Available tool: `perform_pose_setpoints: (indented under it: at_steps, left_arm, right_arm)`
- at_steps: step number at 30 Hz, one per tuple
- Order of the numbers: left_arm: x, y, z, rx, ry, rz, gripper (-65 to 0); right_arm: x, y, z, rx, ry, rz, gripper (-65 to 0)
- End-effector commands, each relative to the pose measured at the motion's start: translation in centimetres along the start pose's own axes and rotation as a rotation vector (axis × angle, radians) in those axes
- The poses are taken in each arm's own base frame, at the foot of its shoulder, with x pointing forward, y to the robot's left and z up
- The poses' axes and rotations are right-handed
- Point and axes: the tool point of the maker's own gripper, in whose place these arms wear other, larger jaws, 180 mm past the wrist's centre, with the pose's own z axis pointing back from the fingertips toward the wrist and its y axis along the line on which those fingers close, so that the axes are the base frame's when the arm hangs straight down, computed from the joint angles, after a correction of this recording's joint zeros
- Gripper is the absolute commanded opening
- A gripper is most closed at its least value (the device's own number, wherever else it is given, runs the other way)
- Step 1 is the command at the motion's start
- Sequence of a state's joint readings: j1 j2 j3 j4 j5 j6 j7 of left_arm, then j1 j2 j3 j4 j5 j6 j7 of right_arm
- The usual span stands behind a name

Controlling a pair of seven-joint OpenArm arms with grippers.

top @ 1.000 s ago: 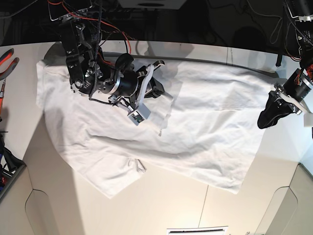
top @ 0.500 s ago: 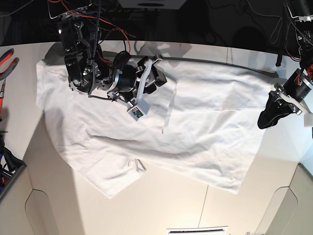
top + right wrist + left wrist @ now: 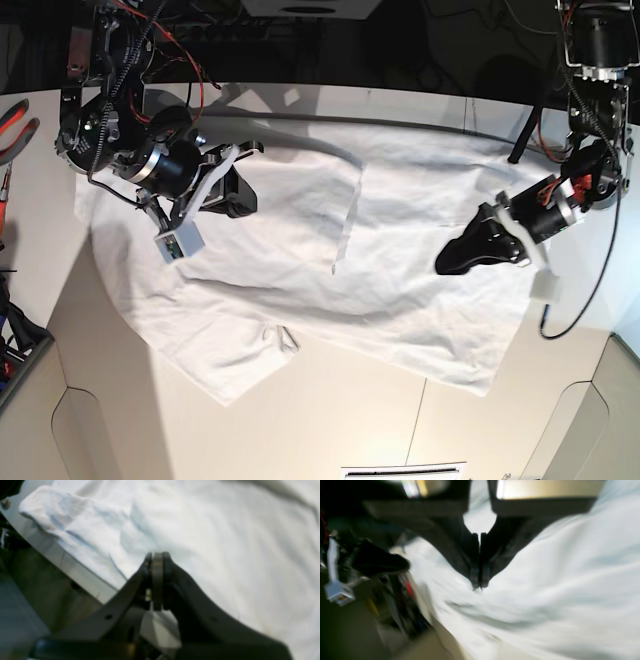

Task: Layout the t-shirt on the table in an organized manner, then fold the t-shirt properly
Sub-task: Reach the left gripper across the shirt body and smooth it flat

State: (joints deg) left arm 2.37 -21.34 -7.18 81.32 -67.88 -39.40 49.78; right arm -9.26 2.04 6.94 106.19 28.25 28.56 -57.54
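Both arms have shifted since a second ago: in the base view the right pincer [image 3: 238, 195] sits further left over the t-shirt [image 3: 400, 270], the left pincer [image 3: 470, 250] has come in over its right part. Left wrist view (blurred): left pincer [image 3: 478, 585] together, tips above cloth. Right wrist view: right pincer [image 3: 157, 557] together above cloth, worktop [image 3: 75, 572] edge at left.

Matte white table [image 3: 330, 430], wide and flat, with a thin dark seam [image 3: 415, 420] running toward the front edge. Carries a white t-shirt [image 3: 400, 290], spread out and wrinkled across the rear half, from near the left edge almost to the right edge. One corner of the cloth [image 3: 225, 385] points toward the front left. Upper cloth border close to the rear edge. Front strip bare.
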Motion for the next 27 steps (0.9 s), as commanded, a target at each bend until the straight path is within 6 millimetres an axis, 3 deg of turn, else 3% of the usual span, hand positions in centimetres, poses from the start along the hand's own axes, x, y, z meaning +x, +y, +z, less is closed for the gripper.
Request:
perform_pose_setpoints:
  at_steps: [1,7,12,15,20,27]
  left_arm:
    - [1.7,-1.8,-1.2,-0.064,-0.022,-0.039,-65.0]
    - [-0.3,-8.5,-8.0,-0.235,0.112,-0.148,-65.0]
    - [-4.3,-13.1,-11.7,-0.323,0.240,-0.244,-65.0]
    - [-6.5,-14.2,-13.3,-0.325,0.295,-0.303,-65.0]
    - [-7.7,-11.8,-15.5,-0.219,0.321,-0.342,-65.0]
    - [-9.1,-5.3,-16.4,-0.013,0.369,-0.333,-65.0]
  right_arm:
    - [0.6,0.1,0.6,0.010,-0.044,-0.021,-65.0]
    - [-2.0,-1.7,2.4,-0.031,-0.092,-0.179,-65.0]
    - [-1.5,-1.8,2.6,-0.023,-0.146,-0.238,-65.0]
    - [-1.1,-1.3,2.3,0.001,-0.170,-0.250,-65.0]
    - [-0.5,-1.0,2.0,0.017,-0.212,-0.266,-65.0]
    - [-2.4,-2.8,0.4,-0.034,-0.190,-0.303,-65.0]
